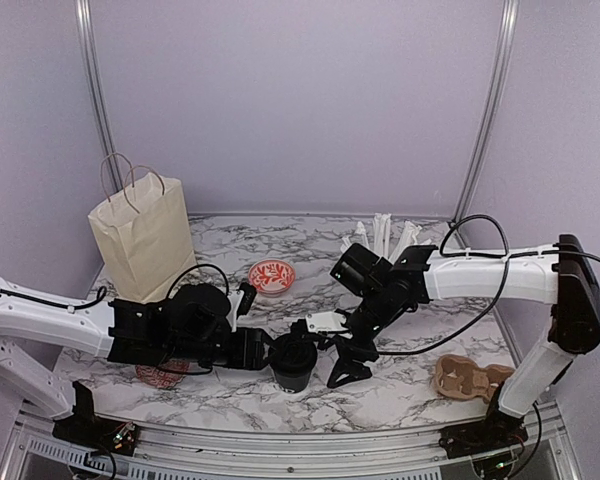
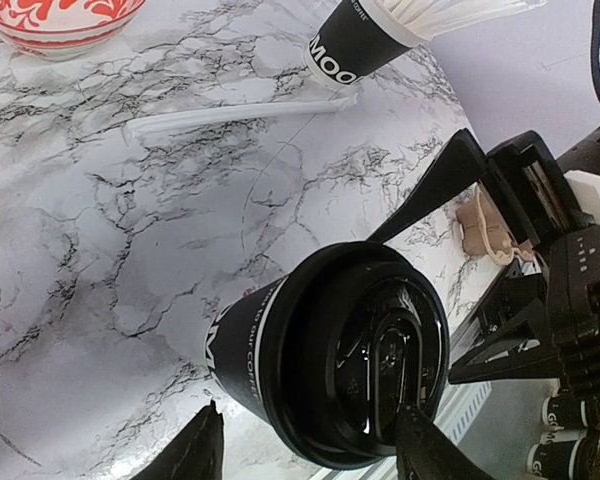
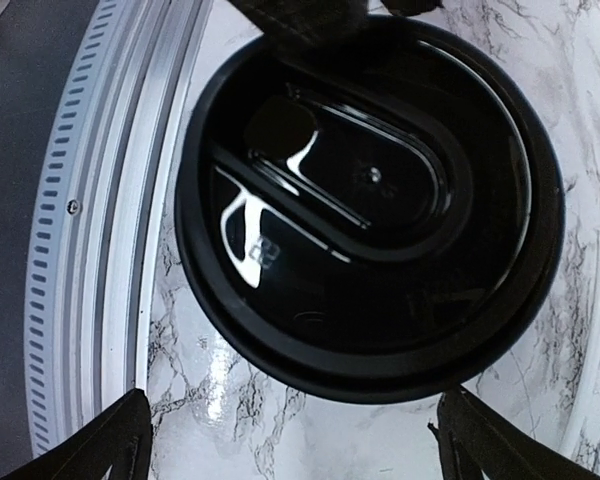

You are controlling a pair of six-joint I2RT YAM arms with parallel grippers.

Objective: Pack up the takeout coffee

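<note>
**Right gripper** (image 3: 290, 425): the jaws are spread wide with nothing between them. Both fingertips (image 3: 90, 450) show at the lower corners of the wrist view, apart from the lid. The gripper hangs just to the right of the black plastic lid (image 3: 370, 200), which sits on the rim of the takeout coffee cup (image 2: 242, 345).

**Left gripper** (image 2: 310, 415): the jaws are part open, narrower than the cup, with both fingers at the cup's left side. Whether the fingertips touch the wall cannot be told.

**Cup position:** it stands upright on the marble table (image 1: 410, 390), near the front edge and about midway across, between the two grippers.

**Surroundings:**
- A red-and-white bowl (image 1: 272, 274) sits behind the cup.
- A second patterned bowl (image 1: 160, 375) lies partly hidden under the left arm.
- A paper bag (image 1: 145, 240) stands upright at the left rear.
- A black cup of wrapped straws (image 2: 350, 45) is at the right rear, with one loose wrapped straw (image 2: 240, 112) flat on the marble near it.
- A cardboard cup carrier (image 1: 470, 378) lies at the near right, well apart from the cup.
</note>
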